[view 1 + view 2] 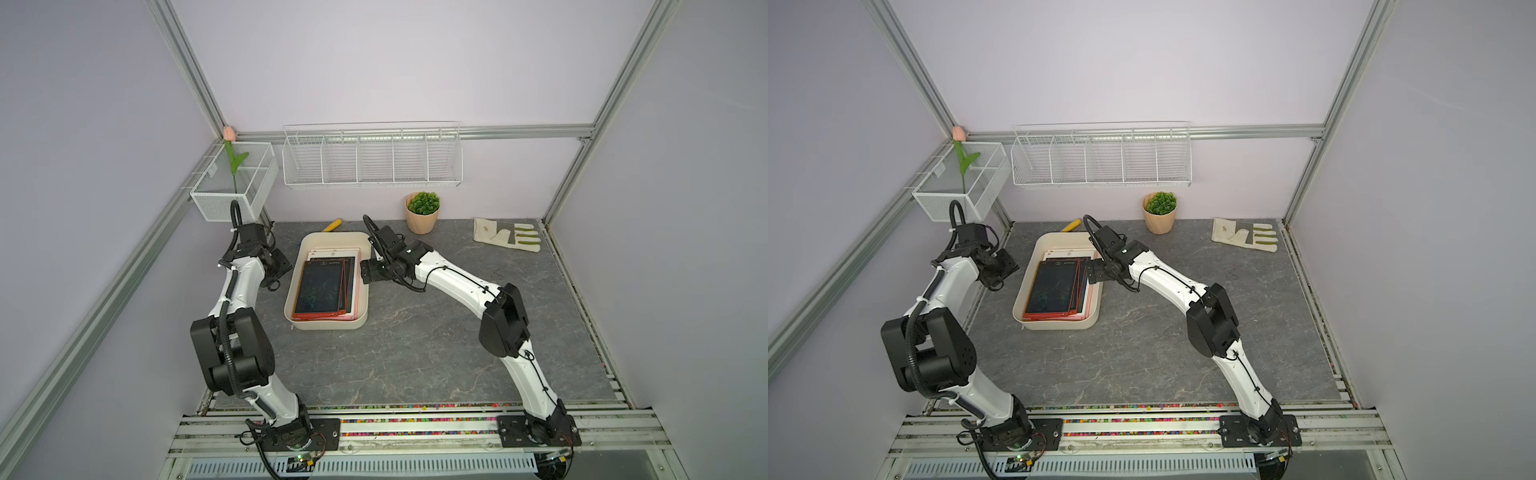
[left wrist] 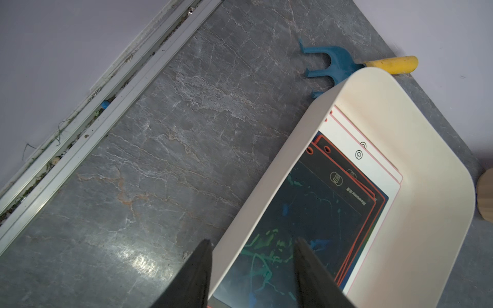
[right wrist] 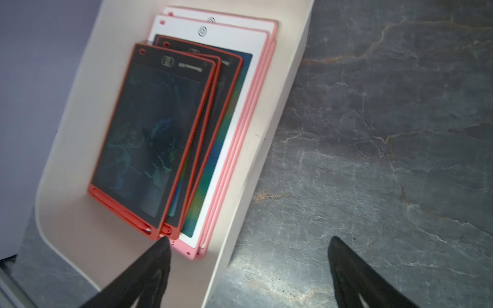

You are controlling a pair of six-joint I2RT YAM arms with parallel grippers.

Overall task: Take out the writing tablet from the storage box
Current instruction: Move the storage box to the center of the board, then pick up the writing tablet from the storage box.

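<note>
The cream-white storage box (image 1: 326, 325) (image 1: 1054, 325) lies on the grey table with a stack of writing tablets in it. A red-framed dark tablet (image 1: 319, 289) (image 3: 152, 138) (image 2: 306, 213) is on top, above more red-framed ones and larger pink-and-white ones (image 3: 234, 37). My left gripper (image 1: 281, 266) (image 2: 253, 241) is open and straddles the box's left wall (image 2: 261, 186). One finger is outside over the table, the other over the top tablet. My right gripper (image 1: 367, 272) (image 3: 248, 240) is wide open across the right wall (image 3: 266, 149). One fingertip (image 3: 162, 244) is by the tablets' corner. Neither gripper holds anything.
A blue hand rake with a yellow handle (image 2: 333, 64) (image 1: 332, 225) lies behind the box. A potted plant (image 1: 422, 212) and a work glove (image 1: 507, 239) sit at the back right. A mesh basket with a tulip (image 1: 237, 178) and a wire rack (image 1: 372, 158) hang on the walls.
</note>
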